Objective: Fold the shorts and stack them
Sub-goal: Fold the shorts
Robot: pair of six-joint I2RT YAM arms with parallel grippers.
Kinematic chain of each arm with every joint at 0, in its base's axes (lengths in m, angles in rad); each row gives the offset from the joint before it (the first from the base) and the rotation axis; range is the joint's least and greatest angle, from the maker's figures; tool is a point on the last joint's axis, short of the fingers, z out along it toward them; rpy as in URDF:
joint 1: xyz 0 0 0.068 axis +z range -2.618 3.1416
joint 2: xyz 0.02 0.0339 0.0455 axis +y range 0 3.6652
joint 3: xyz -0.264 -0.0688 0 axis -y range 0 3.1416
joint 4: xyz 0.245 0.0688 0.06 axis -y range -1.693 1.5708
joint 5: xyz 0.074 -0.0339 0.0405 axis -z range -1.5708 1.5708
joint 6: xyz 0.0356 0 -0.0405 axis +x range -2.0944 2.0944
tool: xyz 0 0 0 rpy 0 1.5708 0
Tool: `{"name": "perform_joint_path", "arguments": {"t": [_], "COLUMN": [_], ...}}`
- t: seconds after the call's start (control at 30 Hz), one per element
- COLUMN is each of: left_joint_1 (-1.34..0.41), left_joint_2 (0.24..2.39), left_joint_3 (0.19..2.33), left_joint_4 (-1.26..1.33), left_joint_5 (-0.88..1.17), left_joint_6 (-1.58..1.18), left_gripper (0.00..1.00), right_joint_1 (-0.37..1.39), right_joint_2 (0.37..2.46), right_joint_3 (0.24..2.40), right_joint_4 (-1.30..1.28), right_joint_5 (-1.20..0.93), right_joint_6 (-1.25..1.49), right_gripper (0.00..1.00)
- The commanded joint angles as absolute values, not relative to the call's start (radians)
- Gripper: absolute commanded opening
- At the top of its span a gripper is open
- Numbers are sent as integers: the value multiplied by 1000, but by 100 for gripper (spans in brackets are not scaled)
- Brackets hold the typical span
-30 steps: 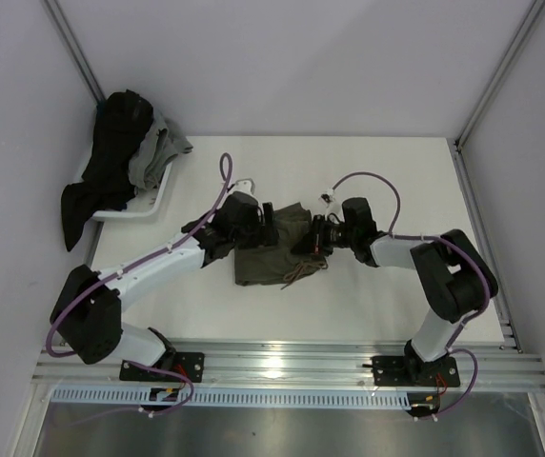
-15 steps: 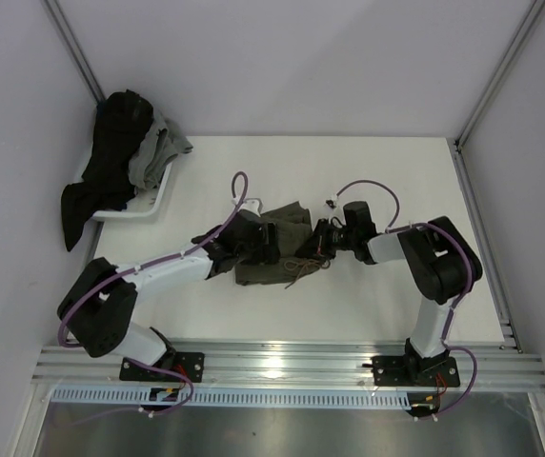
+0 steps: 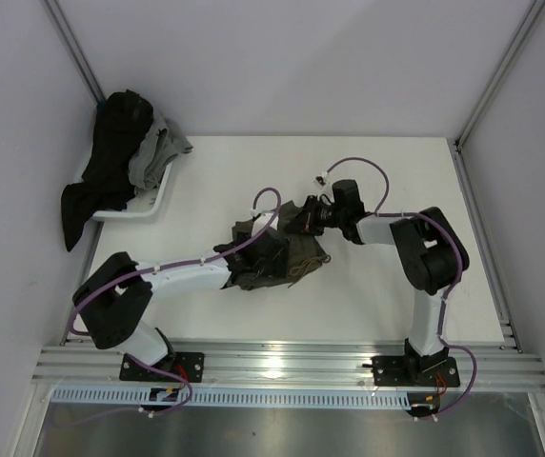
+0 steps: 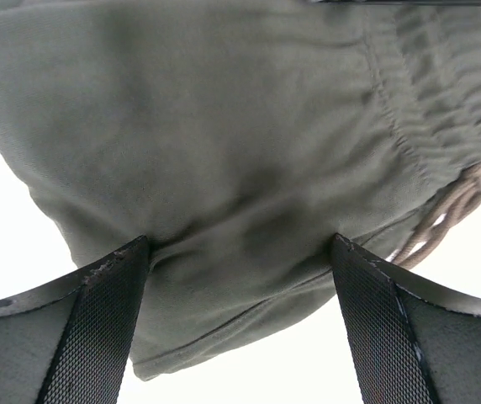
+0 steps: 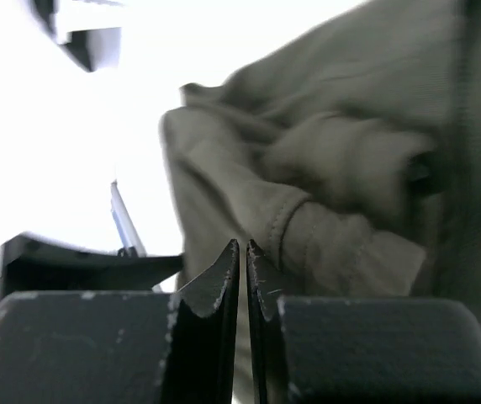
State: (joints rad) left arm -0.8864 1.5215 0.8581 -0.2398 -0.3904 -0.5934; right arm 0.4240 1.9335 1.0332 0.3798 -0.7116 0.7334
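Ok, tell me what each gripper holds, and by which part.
The left gripper is open over the shorts, holding nothing. The right gripper is shut, seemingly pinching a hemmed edge of the shorts.

There is one pair of shorts (image 3: 303, 259), with one drawstring (image 4: 451, 206) showing, and one tabletop (image 3: 387, 171). There are two robot arms, a left arm (image 3: 177, 276) and a right arm (image 3: 425, 252). Each has one pair of jaws and one purple cable (image 3: 363, 160), so two of each in all. One white tray (image 3: 149, 211) holds at least two garments (one black garment (image 3: 111, 162) and one grey garment (image 3: 153, 152); whether more lie beneath cannot be told).
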Motion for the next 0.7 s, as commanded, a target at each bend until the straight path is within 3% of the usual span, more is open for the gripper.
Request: {"name": "perform_joint_path", "arguments": {"t": [0.0, 0.27, 0.37, 0.4, 0.5, 0.67], "left_joint_1": [-905, -928, -933, -933, -933, -931], "left_joint_2": [1560, 1673, 1660, 1649, 1602, 1519], "left_joint_3": [893, 882, 887, 888, 899, 925], "left_joint_4": [-265, -255, -264, -265, -273, -296], "left_joint_5": [-468, -476, -489, -492, -491, -427], "left_joint_6": [-594, -618, -620, -614, -594, -577], "left_gripper": [89, 88, 89, 89, 89, 90], "right_joint_1": [413, 397, 391, 390, 385, 347], "right_joint_2": [2061, 2154, 2093, 2068, 1959, 1810], "right_joint_3": [1084, 1135, 1129, 1129, 1132, 1144], "right_joint_4": [384, 356, 350, 324, 260, 93], "right_joint_5": [-674, -621, -635, -631, -635, -640], "right_joint_6": [749, 749, 736, 727, 675, 550], "right_gripper": [9, 15, 30, 46, 69, 85]}}
